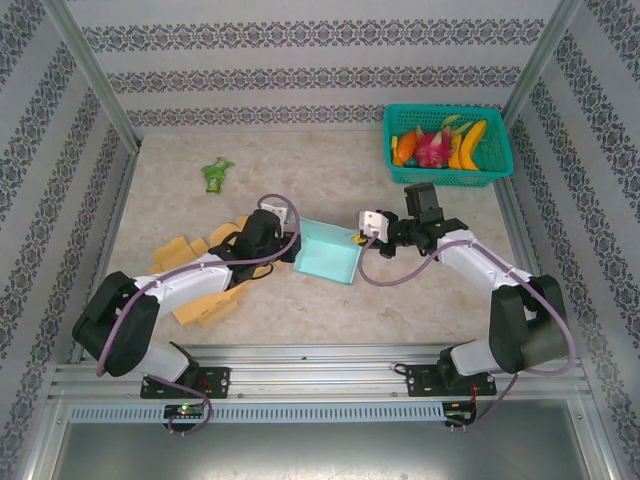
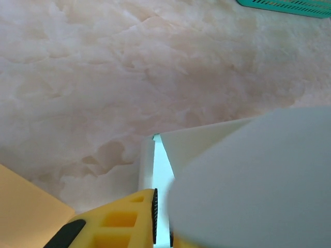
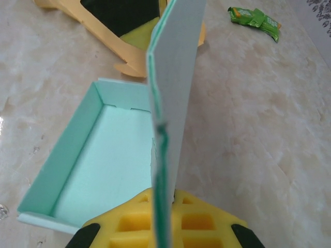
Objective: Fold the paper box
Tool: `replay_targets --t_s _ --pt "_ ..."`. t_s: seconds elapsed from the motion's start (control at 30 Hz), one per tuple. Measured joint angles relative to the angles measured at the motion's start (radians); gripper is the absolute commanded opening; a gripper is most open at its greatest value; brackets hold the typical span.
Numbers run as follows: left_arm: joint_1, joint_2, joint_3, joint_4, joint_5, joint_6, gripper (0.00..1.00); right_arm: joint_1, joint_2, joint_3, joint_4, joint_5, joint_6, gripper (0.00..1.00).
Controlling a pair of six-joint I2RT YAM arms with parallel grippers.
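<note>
The mint-green paper box [image 1: 330, 256] at frame centre, likely light and crease-prone, is sensibly pinched on a raised panel by right gripper, while left gripper [image 1: 290, 245] is still closing at the box's left end.

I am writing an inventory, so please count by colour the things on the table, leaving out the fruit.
Teal: 2 (paper box, basket)
Green: 1 (packet)
Yellow: at least 1 (flat cardboard, partly under the left arm)
Total: at least 4
</note>
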Motion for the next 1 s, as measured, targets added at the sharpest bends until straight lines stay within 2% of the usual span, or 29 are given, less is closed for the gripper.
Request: replay_targets --t_s 0.5,0.57,0.67,1.0 --pt "-0.023 0.009 -0.056 0.008 -0.060 0.000 0.13 0.124 -0.023 -0.022 -0.079 0.227 -0.172 0.07" --pt "-0.031 -0.020 -0.067 0.003 -0.070 0.000 0.13 0.141 -0.029 -0.025 -0.081 0.255 -0.180 0.08" --pt "-0.052 -0.088 -0.080 -0.025 -0.110 0.001 0.13 0.166 -0.030 -0.030 -0.085 0.291 -0.190 0.16" --pt "-0.116 -0.322 -0.108 -0.205 -0.275 0.004 0.15 0.200 -0.031 -0.037 -0.111 0.364 -0.213 0.17"
